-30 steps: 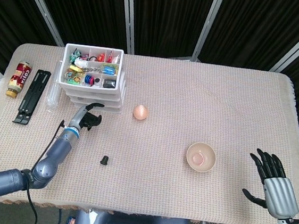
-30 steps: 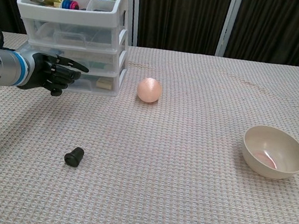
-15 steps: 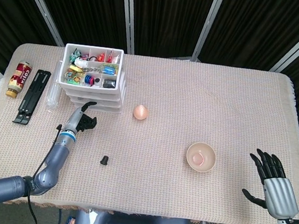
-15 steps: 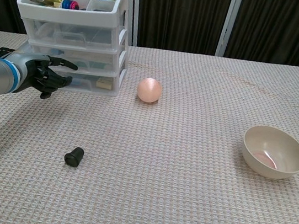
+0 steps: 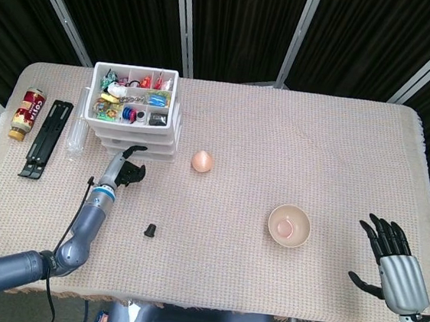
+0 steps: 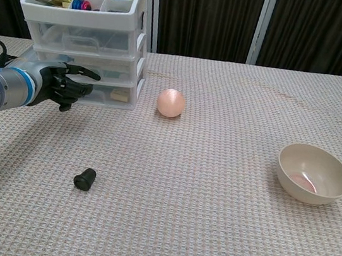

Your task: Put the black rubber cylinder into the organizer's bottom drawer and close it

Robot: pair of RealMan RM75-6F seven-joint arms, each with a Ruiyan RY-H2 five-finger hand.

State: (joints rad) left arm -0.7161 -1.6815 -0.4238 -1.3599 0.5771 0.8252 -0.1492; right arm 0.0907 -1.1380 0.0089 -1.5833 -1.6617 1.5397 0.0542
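The black rubber cylinder [image 5: 150,230] [image 6: 85,179] lies on its side on the cloth, in front of the white three-drawer organizer [image 5: 170,118] [image 6: 82,33]. The bottom drawer [image 6: 109,94] looks shut. My left hand [image 5: 124,168] [image 6: 66,83] hovers just before that drawer's front, holding nothing, with one finger stretched toward it and the others bent. I cannot tell whether it touches the drawer. The cylinder is a hand's width nearer me than this hand. My right hand [image 5: 389,260] hovers at the near right corner with its fingers spread and empty.
A peach ball [image 5: 203,160] [image 6: 171,102] sits right of the organizer. A beige bowl [image 5: 289,225] [image 6: 313,173] stands toward the right. Left of the organizer lie a clear tube [image 5: 79,127], a black folded tool [image 5: 47,137] and a can [image 5: 27,113].
The left hand drew back to the left, then moved right again toward the bottom drawer. The cylinder and the right hand have not moved.
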